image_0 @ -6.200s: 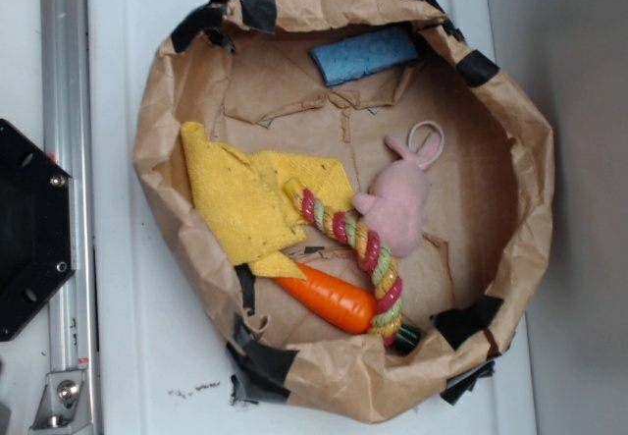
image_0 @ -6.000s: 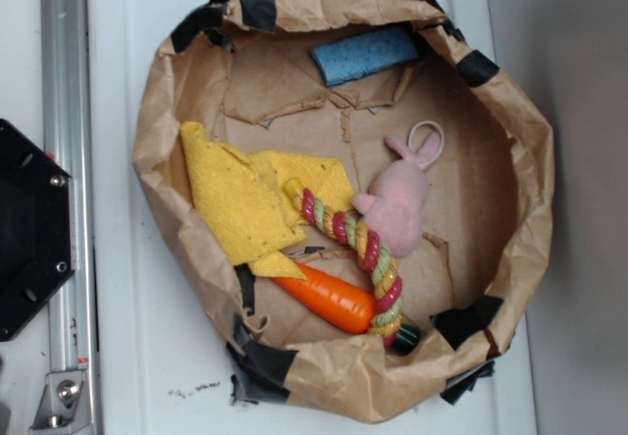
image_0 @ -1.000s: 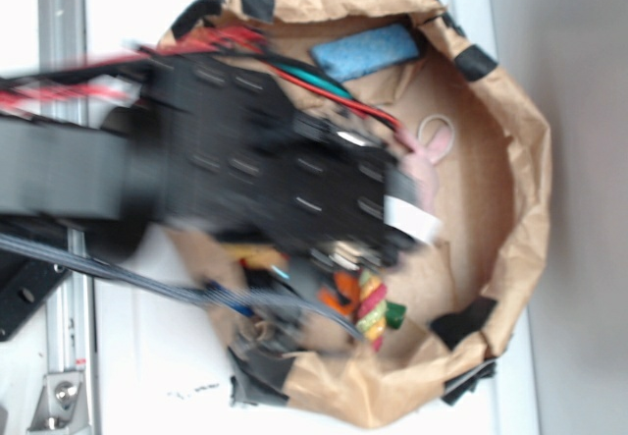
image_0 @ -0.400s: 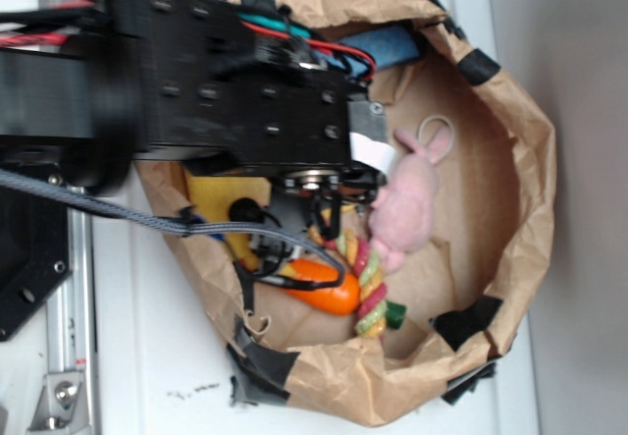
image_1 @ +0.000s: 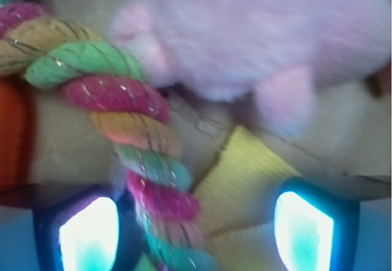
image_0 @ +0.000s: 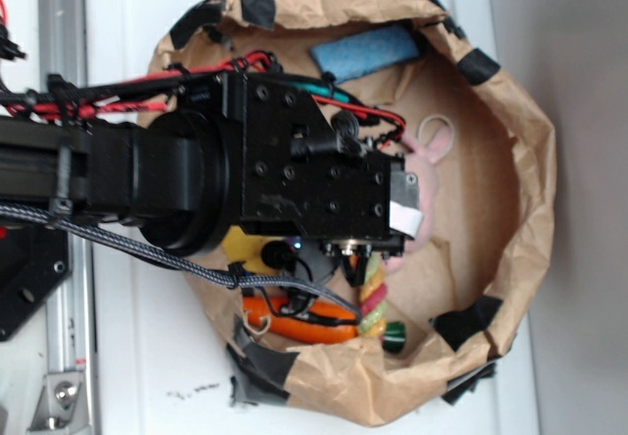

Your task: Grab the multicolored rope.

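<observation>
The multicolored rope, twisted pink, yellow and green, runs from the upper left of the wrist view down between my fingers. My gripper is open and straddles it. The rope lies close to the left fingertip and farther from the right one; I see no touch. From outside, only the rope's lower part shows below the arm, which hides the fingers.
All of this lies in a brown paper bag with taped walls. A pink plush bunny lies right beside the rope, near a yellow cloth. An orange carrot sits left of the rope's end. A blue sponge is at the back.
The arm has swung down the picture and now covers the upper rope and most of the bunny. The carrot sits lower and more to the left than 0.4 s ago.
</observation>
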